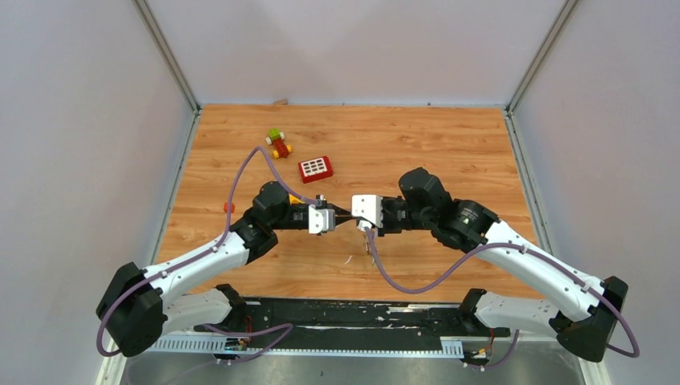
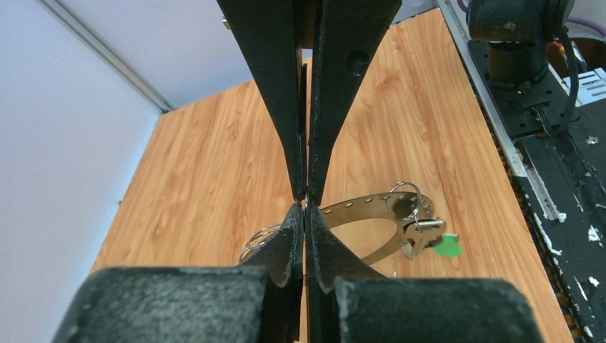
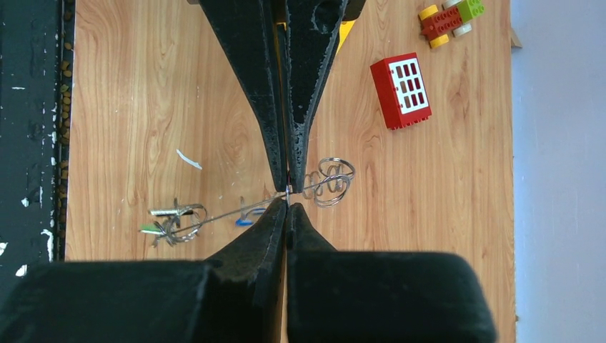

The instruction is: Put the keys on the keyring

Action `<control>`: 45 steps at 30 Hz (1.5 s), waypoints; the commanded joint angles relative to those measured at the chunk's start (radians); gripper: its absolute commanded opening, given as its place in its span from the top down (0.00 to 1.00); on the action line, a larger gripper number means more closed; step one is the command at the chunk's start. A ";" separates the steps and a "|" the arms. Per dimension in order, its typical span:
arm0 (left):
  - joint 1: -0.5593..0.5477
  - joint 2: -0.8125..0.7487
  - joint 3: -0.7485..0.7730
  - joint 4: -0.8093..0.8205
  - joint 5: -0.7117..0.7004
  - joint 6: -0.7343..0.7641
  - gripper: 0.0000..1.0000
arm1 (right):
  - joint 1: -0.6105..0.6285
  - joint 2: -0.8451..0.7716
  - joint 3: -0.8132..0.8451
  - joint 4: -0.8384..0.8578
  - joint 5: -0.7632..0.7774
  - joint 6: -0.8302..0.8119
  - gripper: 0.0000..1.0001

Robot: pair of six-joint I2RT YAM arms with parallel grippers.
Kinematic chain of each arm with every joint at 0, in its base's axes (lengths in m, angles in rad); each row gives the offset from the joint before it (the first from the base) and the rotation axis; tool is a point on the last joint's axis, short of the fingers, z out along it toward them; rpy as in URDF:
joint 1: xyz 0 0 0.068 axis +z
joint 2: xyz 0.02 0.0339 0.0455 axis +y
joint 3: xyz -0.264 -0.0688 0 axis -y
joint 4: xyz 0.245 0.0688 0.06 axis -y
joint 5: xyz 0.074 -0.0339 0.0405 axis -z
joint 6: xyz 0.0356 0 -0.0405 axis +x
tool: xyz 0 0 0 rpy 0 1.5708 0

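Both arms meet tip to tip over the near-centre of the table (image 1: 449,152).

Left hand (image 2: 306,212): fingers pressed together, no gap visible, pinched on the band of the keyring (image 2: 357,206).

Right hand (image 3: 288,207): fingers likewise together, clamped on the same keyring just where the left tips meet it. The two hands point at each other from opposite sides.

Keyring: held between the hands. From the left wrist it shows as a flat grey perforated loop. From the right wrist it is edge-on, a thin slanted line.

Keys (image 3: 168,220): bunched at the near end of the keyring and hanging from small wire loops. One green head and one silver blade are visible. A blue head (image 3: 244,222) sits closer to the fingers.

Spare wire rings (image 3: 332,182): clustered at the far end of the keyring.

Red block with white grid (image 3: 402,89): on the table, far of the hands. A small stacked-brick toy (image 3: 449,18) lies beyond it, to its left.
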State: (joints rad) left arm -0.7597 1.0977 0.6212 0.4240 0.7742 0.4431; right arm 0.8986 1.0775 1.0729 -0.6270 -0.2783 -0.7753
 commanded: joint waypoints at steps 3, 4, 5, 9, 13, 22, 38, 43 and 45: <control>-0.004 -0.004 -0.018 0.132 -0.043 -0.130 1.00 | -0.020 -0.033 0.030 0.065 -0.046 0.027 0.92; -0.004 -0.005 -0.028 0.170 -0.044 -0.156 1.00 | -0.026 -0.038 0.022 0.071 -0.053 0.030 0.89; -0.003 -0.004 -0.036 0.203 -0.041 -0.186 1.00 | -0.034 -0.045 0.013 0.079 -0.061 0.032 0.84; -0.001 0.011 -0.073 0.353 -0.007 -0.313 1.00 | -0.082 -0.077 -0.020 0.105 -0.120 0.048 0.73; -0.001 0.029 -0.105 0.487 0.014 -0.418 1.00 | -0.136 -0.111 -0.029 0.106 -0.220 0.055 0.68; -0.002 0.037 -0.111 0.542 0.011 -0.477 1.00 | -0.167 -0.146 -0.054 0.045 -0.364 0.001 0.64; -0.001 0.037 -0.115 0.553 0.038 -0.487 1.00 | -0.168 -0.112 -0.055 0.081 -0.358 -0.011 0.74; -0.001 0.041 -0.112 0.559 0.044 -0.492 1.00 | -0.167 -0.113 -0.066 0.090 -0.362 -0.020 0.75; -0.001 0.045 -0.111 0.559 0.044 -0.496 1.00 | -0.167 -0.113 -0.071 0.093 -0.361 -0.026 0.74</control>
State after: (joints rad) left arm -0.7589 1.1378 0.5026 0.9104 0.8085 -0.0380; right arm 0.7353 0.9691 1.0111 -0.5781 -0.6151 -0.7769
